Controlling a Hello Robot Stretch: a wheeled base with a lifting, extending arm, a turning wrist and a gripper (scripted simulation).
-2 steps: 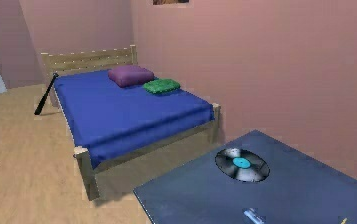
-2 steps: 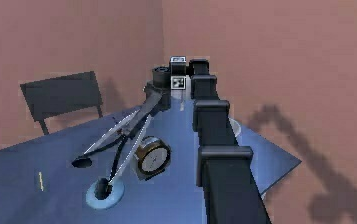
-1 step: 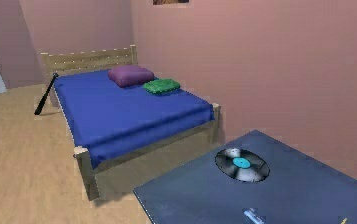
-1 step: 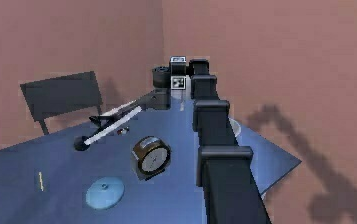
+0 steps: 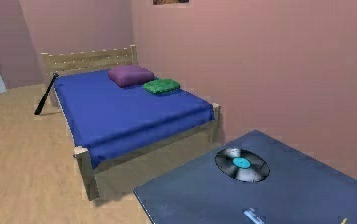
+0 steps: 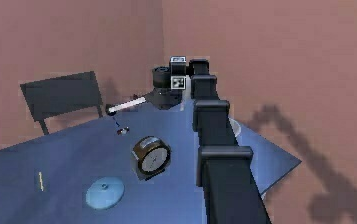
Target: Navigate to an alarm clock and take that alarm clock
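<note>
Robot parked alongside a grey-blue table (image 6: 46, 150), close enough for the arm (image 6: 221, 150) to reach out across the top. Alarm clock (image 6: 151, 158) sits on the table, a round dark body with a pale face, tilted, just left of the arm's bar and about midway along it. A flat disc (image 6: 104, 192) lies near the clock toward the arm side view's bottom. A thin stick-like item (image 6: 41, 181) lies well apart to the left. Gripper (image 6: 126, 104) hangs out past the clock, near the table's far edge, fingers pointing toward a dark chair (image 6: 61, 95) drawn up on that side. A small bluish object (image 6: 123, 128) lies on the top under or behind the fingertips, so whether anything is held cannot be told. How the fingers are set cannot be read either. Judgement: the reach looks too long for the clock, and the arm likely needs pulling in and lowering. Forward view: blue bed (image 5: 126, 110) with a purple pillow (image 5: 131, 75) and a green cushion (image 5: 161, 87), against pink walls.
</note>
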